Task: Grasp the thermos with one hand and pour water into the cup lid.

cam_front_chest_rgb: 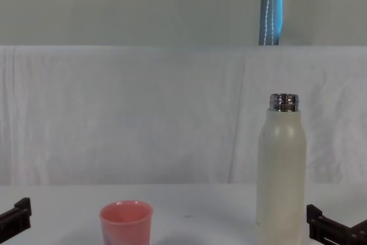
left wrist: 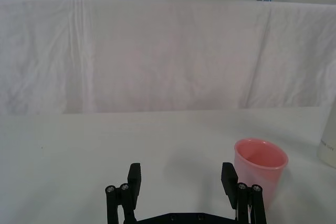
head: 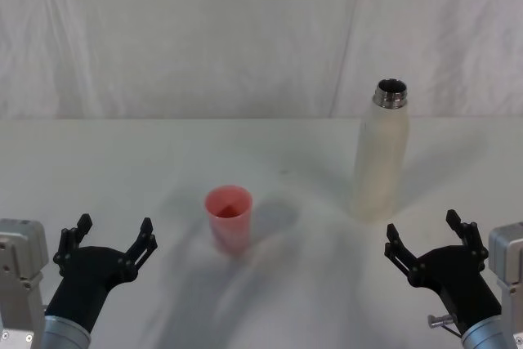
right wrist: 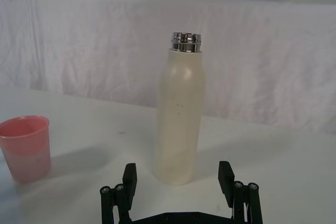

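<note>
White cloth covers the table and hangs as a backdrop behind it, meeting the tabletop along a straight line at the far edge. On that surface the thermos stands upright to the right of centre, its steel neck uncapped and open at the top. The cup lid sits upright, mouth up, nearer the robot and to the left of the bottle, well apart from it with bare cloth between them.

Down at the near edge, the left gripper hovers low on the left side, fingers spread apart and holding nothing, the pink cup just ahead of it and off to its right. The right gripper sits at the near right, also spread wide and empty, with the bottle standing directly ahead of its gap in the right wrist view. Both have open cloth around them.
</note>
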Robot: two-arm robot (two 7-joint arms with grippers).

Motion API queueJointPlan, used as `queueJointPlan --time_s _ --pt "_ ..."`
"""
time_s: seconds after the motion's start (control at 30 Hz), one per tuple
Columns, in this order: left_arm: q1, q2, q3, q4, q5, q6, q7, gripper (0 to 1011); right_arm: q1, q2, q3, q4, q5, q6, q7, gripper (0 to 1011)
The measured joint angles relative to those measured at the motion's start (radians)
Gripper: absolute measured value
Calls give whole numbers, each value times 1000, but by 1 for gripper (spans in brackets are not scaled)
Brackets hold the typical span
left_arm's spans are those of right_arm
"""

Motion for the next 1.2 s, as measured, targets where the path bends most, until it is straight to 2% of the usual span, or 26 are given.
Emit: queueJointPlan --time_s 1.2 --pt "0 0 0 0 0 0 0 1001 0 0 0 0 0 0 0 1002"
